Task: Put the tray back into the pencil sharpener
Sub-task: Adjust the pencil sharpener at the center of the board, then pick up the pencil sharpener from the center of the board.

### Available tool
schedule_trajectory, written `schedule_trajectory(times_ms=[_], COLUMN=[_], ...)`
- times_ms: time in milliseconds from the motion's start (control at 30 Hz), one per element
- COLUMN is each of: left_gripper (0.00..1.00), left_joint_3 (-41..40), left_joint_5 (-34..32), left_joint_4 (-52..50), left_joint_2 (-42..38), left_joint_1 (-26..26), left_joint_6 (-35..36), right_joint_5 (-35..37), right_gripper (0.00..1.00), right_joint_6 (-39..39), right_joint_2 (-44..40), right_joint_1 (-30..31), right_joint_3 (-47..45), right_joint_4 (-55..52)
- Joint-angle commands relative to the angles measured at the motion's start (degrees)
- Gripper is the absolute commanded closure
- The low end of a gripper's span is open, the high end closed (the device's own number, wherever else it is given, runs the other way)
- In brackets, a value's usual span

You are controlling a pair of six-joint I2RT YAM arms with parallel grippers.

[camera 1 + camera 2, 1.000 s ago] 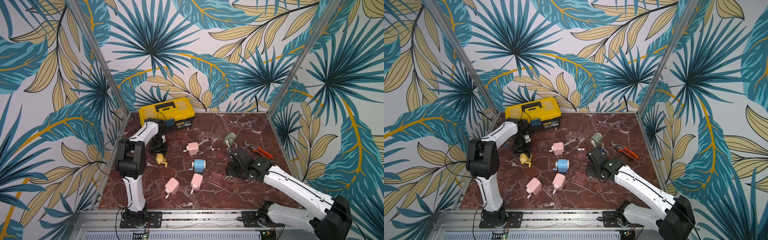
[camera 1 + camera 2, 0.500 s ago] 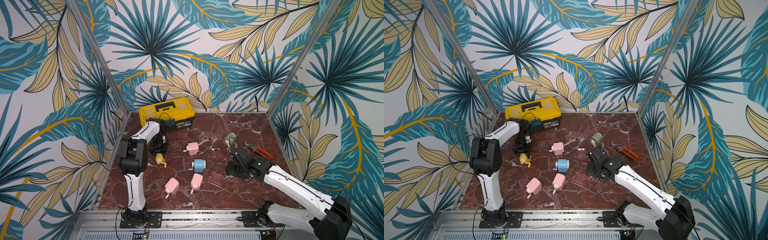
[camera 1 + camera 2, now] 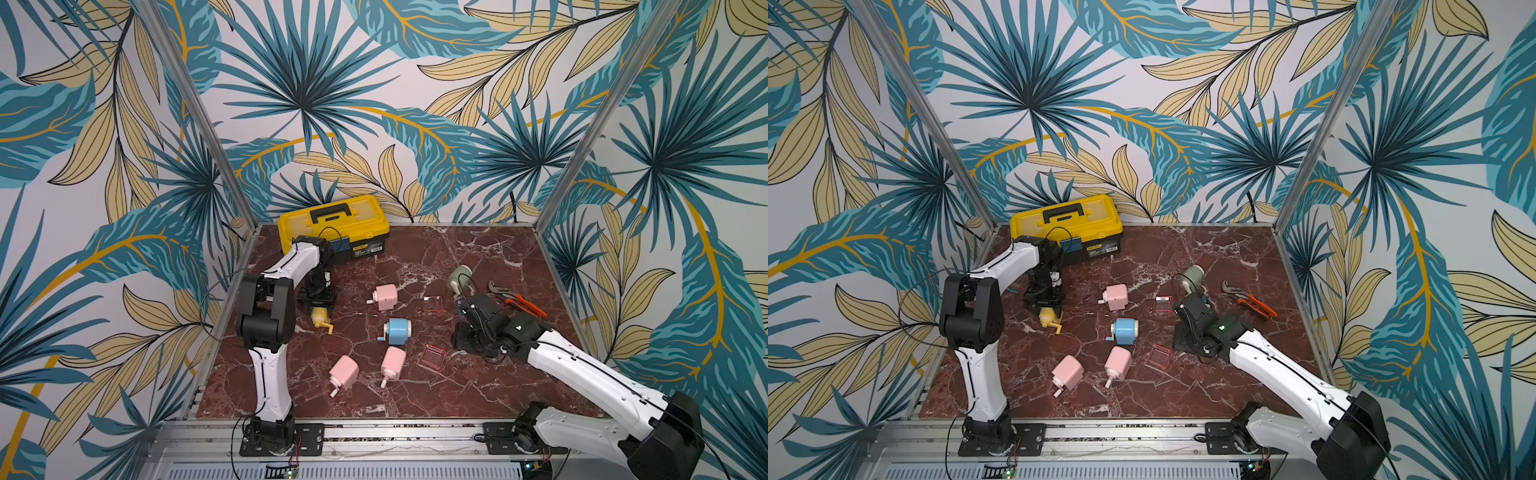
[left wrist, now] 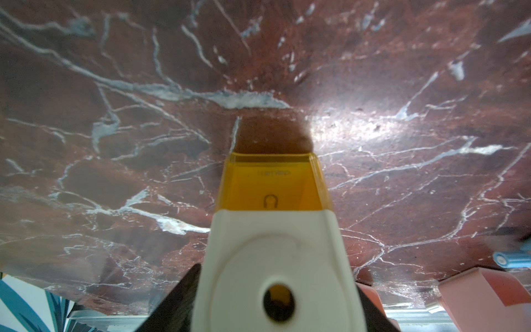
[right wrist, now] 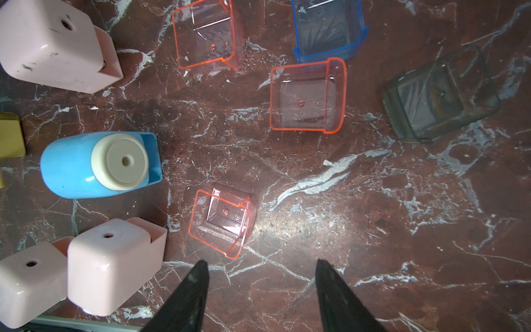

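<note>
A yellow pencil sharpener (image 3: pixel 320 322) (image 3: pixel 1048 318) lies on the marble at the left. Its white front (image 4: pixel 273 258) fills the lower middle of the left wrist view, and an amber tray (image 4: pixel 273 184) sits inside its body. My left gripper (image 3: pixel 318 297) (image 4: pixel 277 267) hangs right over it with a dark finger on each side. The sharpener's body hides whether the fingers touch it. My right gripper (image 3: pixel 459 345) (image 5: pixel 260 264) is open and empty, low over the marble. A clear red tray (image 5: pixel 222 220) (image 3: pixel 434 356) lies loose just beyond its tips.
Two more red trays (image 5: pixel 307 96) (image 5: pixel 205 37), a blue tray (image 5: pixel 327 28) and a dark grey tray (image 5: pixel 439 95) lie loose. Three pink sharpeners (image 3: pixel 385 297) (image 3: pixel 392 363) (image 3: pixel 344 372), a blue one (image 3: pixel 397 331) and a green one (image 3: pixel 459 279) are scattered mid-table. Yellow toolbox (image 3: pixel 334 226) at back left, pliers (image 3: pixel 517 299) at right.
The left arm's elbow has shifted slightly while its gripper stays over the yellow sharpener. The right arm has not visibly moved.
</note>
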Motion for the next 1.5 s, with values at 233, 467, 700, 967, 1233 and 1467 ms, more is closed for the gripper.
schedule_trajectory(times_ms=[233, 467, 700, 967, 1233, 1467], left_gripper=[0.23, 0.23, 0.26, 0.28, 0.3, 0.32], left_joint_3=[2.3, 2.1, -2.7, -20.6, -37.7, -46.6], left_joint_5=[-2.5, -4.4, -3.4, -0.9, -4.1, -8.1], left_joint_4=[-0.5, 4.4, 13.5, 34.5, 50.7, 59.7], left_joint_2=[-6.4, -17.5, -27.8, -42.6, -52.6, -58.6], left_joint_1=[0.2, -2.3, -8.3, -17.9, -29.4, -34.7], left_joint_6=[1.4, 2.8, 1.5, -6.9, -9.0, -9.5], right_joint_5=[-0.2, -0.9, -3.7, -4.7, -4.9, -3.8], right_gripper=[0.36, 0.37, 0.39, 0.42, 0.5, 0.56], right_joint_6=[-0.5, -0.8, 0.8, 4.1, 9.4, 12.1], right_joint_2=[-0.4, 0.2, 3.2, 6.8, 10.8, 13.3], right_joint_1=[-0.2, -0.3, 0.0, 1.7, 3.9, 5.0], right_joint_3=[0.5, 0.6, -0.9, -3.1, -6.1, -7.5], right_joint_4=[-0.1, -0.1, 2.1, 8.0, 13.3, 15.6])
